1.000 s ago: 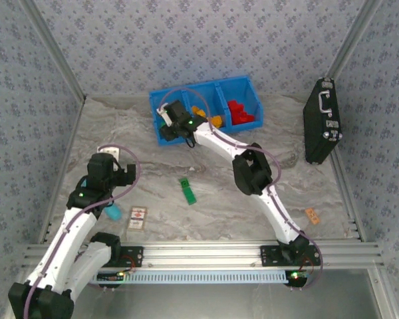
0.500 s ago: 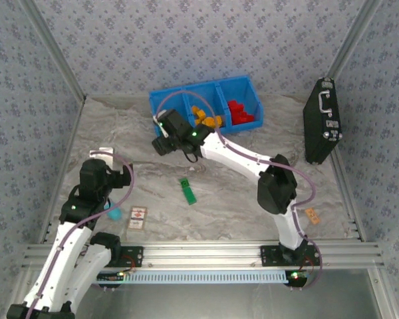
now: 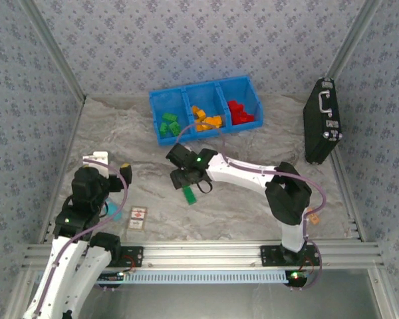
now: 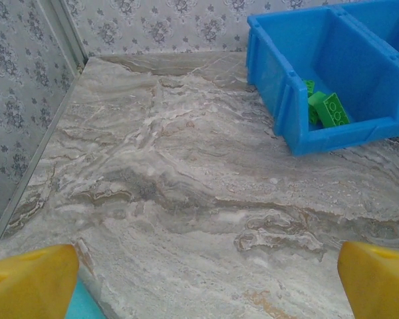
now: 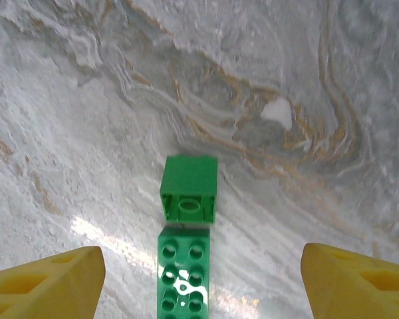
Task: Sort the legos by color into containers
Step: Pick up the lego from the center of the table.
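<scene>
The blue container bin [image 3: 221, 94] stands at the back with green legos [image 3: 169, 124] in its left compartment, orange ones [image 3: 206, 119] in the middle and red ones [image 3: 239, 111] on the right. On the table lie a long green lego [image 5: 185, 276], studs up, and a small green lego [image 5: 189, 189] on its side, touching end to end. My right gripper [image 5: 199, 286] hovers over them, open, its yellow fingers [image 5: 43, 286] wide on either side and touching neither. My left gripper [image 4: 206, 286] is open over bare table at the near left, facing the bin [image 4: 289, 126].
A black case [image 3: 322, 119] leans at the right wall. A light-blue cylinder [image 3: 110, 211] and a small printed card [image 3: 138, 217] lie near the left arm. A small orange piece [image 3: 312, 216] sits at the near right. Patterned walls close in three sides.
My right gripper left the bin's left compartment and came back toward me to the green legos mid-table, its jaws opening wider. The left arm drew back slightly, still open.
</scene>
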